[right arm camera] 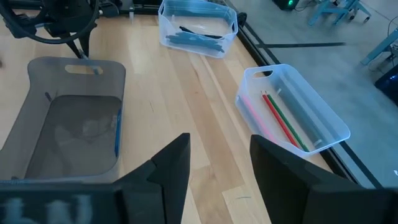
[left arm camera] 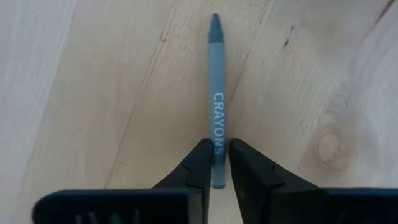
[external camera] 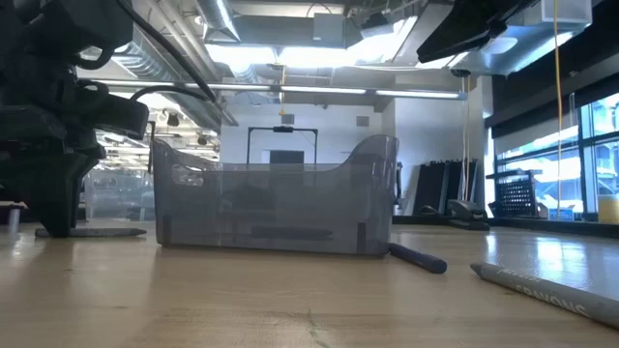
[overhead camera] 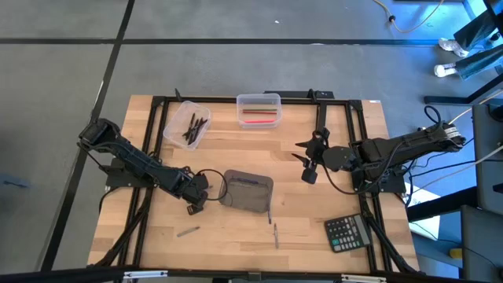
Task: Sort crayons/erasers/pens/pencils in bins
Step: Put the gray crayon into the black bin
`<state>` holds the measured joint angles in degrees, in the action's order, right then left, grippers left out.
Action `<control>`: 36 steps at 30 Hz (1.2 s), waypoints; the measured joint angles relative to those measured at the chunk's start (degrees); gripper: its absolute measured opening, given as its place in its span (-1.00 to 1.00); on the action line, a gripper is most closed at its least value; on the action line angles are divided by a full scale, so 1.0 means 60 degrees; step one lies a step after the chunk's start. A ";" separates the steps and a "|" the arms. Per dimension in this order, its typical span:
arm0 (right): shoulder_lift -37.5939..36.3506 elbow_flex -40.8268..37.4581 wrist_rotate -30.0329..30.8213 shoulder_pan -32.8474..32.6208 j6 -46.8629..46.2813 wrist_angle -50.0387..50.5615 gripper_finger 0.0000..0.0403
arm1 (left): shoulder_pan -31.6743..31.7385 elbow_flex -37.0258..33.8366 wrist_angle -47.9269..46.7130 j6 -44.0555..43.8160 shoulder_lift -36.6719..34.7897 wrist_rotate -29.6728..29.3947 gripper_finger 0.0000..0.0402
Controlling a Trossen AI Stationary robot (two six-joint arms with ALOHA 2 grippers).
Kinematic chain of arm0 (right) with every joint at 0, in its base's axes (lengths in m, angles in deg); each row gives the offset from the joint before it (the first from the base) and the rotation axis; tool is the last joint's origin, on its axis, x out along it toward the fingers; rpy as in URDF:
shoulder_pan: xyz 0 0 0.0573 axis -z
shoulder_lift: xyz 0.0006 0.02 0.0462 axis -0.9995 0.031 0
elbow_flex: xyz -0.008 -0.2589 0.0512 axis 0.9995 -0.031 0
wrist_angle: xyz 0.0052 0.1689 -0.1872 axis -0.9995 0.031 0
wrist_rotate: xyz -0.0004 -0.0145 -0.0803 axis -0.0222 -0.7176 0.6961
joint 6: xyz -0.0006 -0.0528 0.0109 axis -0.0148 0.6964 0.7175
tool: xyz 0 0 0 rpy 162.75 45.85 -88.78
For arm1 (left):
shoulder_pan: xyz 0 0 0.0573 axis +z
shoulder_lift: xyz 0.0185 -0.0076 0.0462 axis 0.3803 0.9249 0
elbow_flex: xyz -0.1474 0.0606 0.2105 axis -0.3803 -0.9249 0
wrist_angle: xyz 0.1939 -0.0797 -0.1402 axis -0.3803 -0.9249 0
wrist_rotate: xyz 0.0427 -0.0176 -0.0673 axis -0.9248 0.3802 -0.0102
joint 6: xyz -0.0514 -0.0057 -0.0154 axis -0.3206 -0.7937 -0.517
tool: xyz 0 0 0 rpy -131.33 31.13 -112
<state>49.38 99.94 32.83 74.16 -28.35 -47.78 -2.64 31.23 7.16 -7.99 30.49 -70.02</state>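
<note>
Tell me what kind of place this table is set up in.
Probably a robotics lab or workshop in an industrial building. The low view shows exposed ceiling ducts and strip lights; the high view shows a bare concrete floor and loose cables around the wooden table.

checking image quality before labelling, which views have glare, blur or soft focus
Low view: bright ceiling lights glare above the smoky grey bin, and the near crayon at the right edge is soft. Left wrist view: sharp on the crayon, with the left end effector blurred at its base. High view: evenly lit, with blue glare in the top right corner.
</note>
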 joint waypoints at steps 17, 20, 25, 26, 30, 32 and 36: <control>0.0004 0.0000 -0.0002 0.0000 -0.0215 0.0153 -0.15 | 0.0004 0.1165 -0.2393 0.0106 -0.0489 -0.0194 -0.93; 0.0004 0.0000 -0.0004 -0.0003 -0.0211 0.0153 -0.15 | 0.0055 0.1686 -0.2958 0.0113 -0.0666 -0.0291 -0.95; 0.0004 0.0000 -0.0017 -0.0003 -0.0179 0.0157 -0.15 | 0.0096 0.2520 -0.2928 0.1067 -0.0704 -0.0498 -0.95; 0.0004 0.0000 -0.0021 -0.0001 -0.0172 0.0164 -0.15 | 0.0095 0.2711 -0.2738 0.1395 -0.0660 -0.0512 -0.95; 0.0004 0.0000 -0.0083 -0.0004 -0.0149 0.0239 -0.15 | 0.0095 0.3491 -0.2791 0.2439 -0.0485 -0.0949 -0.93; 0.0004 0.0000 -0.0084 0.0000 -0.0142 0.0277 -0.15 | 0.0095 0.3935 -0.2758 0.2836 -0.0491 -0.1417 -0.93; 0.0004 0.0000 -0.0080 -0.0004 -0.0142 0.0271 -0.15 | 0.0104 0.4588 -0.2241 0.3764 -0.0496 -0.2109 -0.93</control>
<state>49.40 99.94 32.35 74.14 -29.20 -46.15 -2.02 58.76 -6.29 14.60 27.51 -82.68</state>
